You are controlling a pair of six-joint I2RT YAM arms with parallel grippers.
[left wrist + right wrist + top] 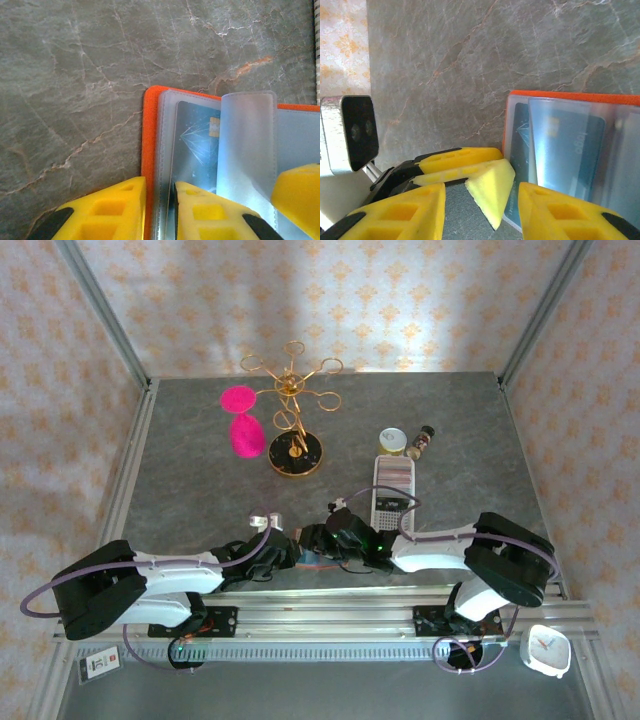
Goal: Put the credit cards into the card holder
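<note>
Down at the near edge of the grey marble table [190, 480], the two arms meet tip to tip. The left gripper [160, 186] pinches the left edge of the card holder [151, 125], with the orange cover and the clear sleeves caught between its yellow fingers. The holder lies open on the table with a teal credit card [197, 142] tucked into one sleeve. Just right of it, another clear sleeve [247, 145] stands up. The right gripper [481, 192] has its fingers spread, one over bare table, the other over the sleeves.
</note>
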